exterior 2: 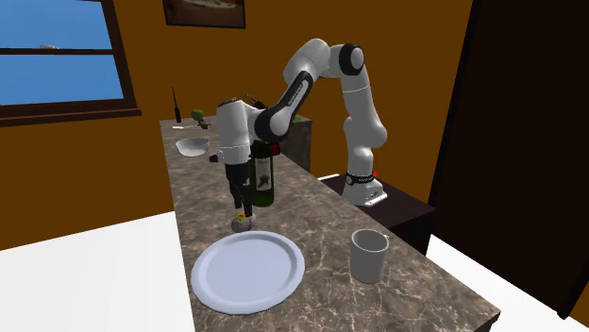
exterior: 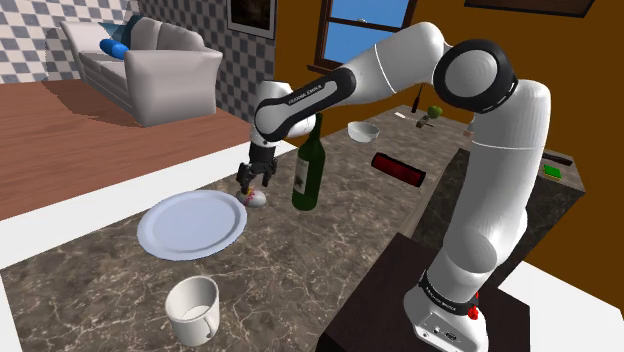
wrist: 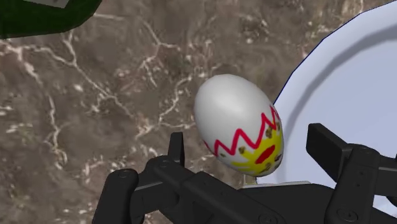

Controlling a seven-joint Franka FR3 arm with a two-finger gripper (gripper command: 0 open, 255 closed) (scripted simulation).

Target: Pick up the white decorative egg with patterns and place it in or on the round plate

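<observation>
My end effector (wrist: 251, 150) hung low over the marbled counter (wrist: 95, 121) with its two fingers apart, one on each side of the egg (wrist: 238, 122) and neither touching it, so nothing was held; in the shoulder view the egg (exterior: 256, 198) lay on the counter just to the right of the round plate (exterior: 190, 226) and just to the left of the green bottle (exterior: 310, 165), directly under the end effector (exterior: 252, 184). The step in hand, as I judged it, was the grasp itself. To do it well I needed to come down until the pads met the egg at its widest girth and then close slowly, because a smooth curved shell can squirt out of a hard or off-centre pinch. The egg sat nearer one finger than the other, so centring first would stop that finger from rolling it before the other arrived. The plate's rim (wrist: 299, 76) lay close beside the other finger, and I had to avoid catching it on the way down. The egg lay on its side, its long axis flat along the counter and slanted to the line between my fingers; its plain white end pointed roughly toward the bottle's side, and its end with the red zigzag and yellow patch pointed toward the plate; a small turn of the wrist to square the pads across the short axis seemed wise.
</observation>
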